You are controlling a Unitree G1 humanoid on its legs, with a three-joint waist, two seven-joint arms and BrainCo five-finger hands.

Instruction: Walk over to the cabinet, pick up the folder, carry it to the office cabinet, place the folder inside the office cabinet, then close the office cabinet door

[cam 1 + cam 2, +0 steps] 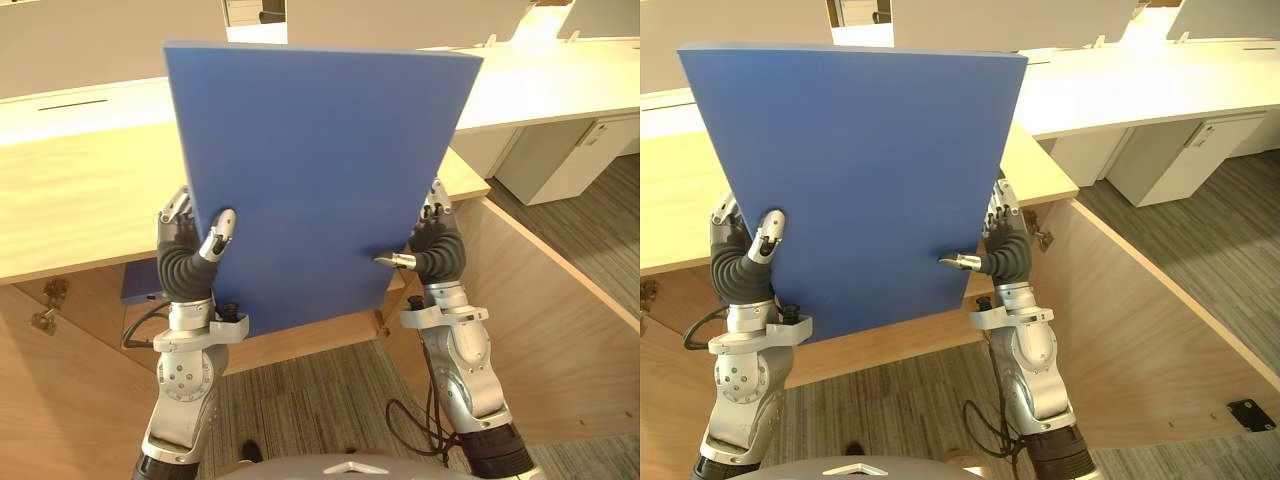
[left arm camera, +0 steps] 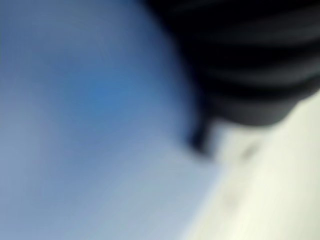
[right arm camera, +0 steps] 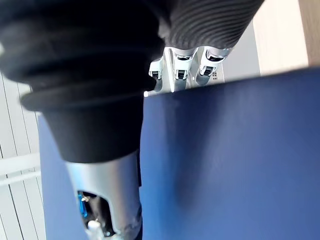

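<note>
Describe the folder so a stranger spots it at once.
Start at the long pale wooden cabinet. In front of it, the left hand pinches the folder by one side edge and the open right hand supports the other. It is a big flat blue panel among wood and white desks.

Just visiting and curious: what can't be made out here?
Inside of the wooden cabinet: hidden behind the blue folder, both eye views.
Folder's far face: turned away, held between left robot hand and right robot hand.
Left wrist view: blurred, folder's edge unclear.
The open door: cut off by the right edge.

White desks point(image 1: 540, 90), white drawer unit point(image 1: 570, 160), grey striped carpet point(image 1: 600, 230).
</note>
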